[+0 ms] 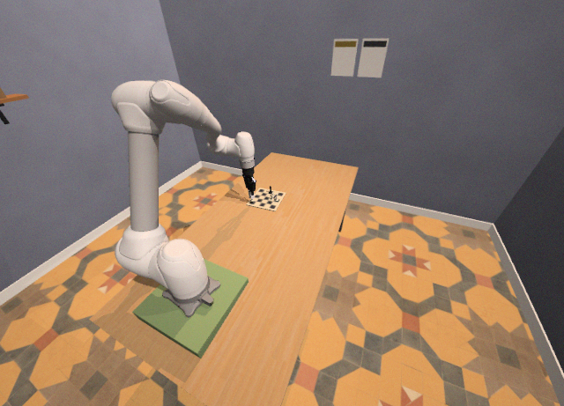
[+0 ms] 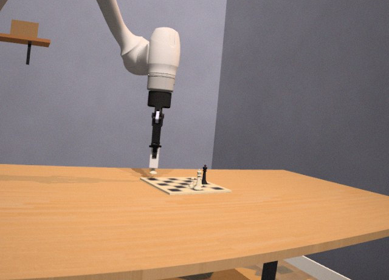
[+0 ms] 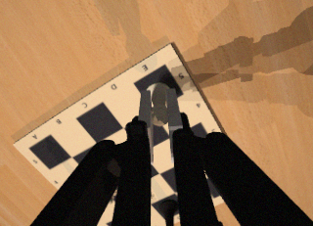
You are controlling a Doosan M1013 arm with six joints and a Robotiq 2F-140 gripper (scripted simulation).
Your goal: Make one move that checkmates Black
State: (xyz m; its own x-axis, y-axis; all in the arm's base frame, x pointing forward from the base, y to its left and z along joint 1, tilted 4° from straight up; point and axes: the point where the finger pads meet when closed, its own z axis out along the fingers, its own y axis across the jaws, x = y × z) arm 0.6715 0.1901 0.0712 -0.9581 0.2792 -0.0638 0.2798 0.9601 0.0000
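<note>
A small chessboard [image 1: 266,198] lies on the wooden table; it also shows in the exterior view [image 2: 185,184] and in the wrist view [image 3: 124,142]. My gripper [image 2: 154,159] hangs straight down over the board's far left corner and is shut on a white piece [image 2: 152,170], whose base is just above the board. In the wrist view the white piece [image 3: 156,103] sits between my dark fingers. A black king [image 2: 205,174], a tall white piece [image 2: 198,180] and a small white piece [image 2: 191,183] stand upright together at the board's right side.
The board is near the table's far end, with long bare wood on either side. A wall shelf with a box [image 2: 23,35] is high at the left. The arm's base stands on a green pad [image 1: 191,311] on the table.
</note>
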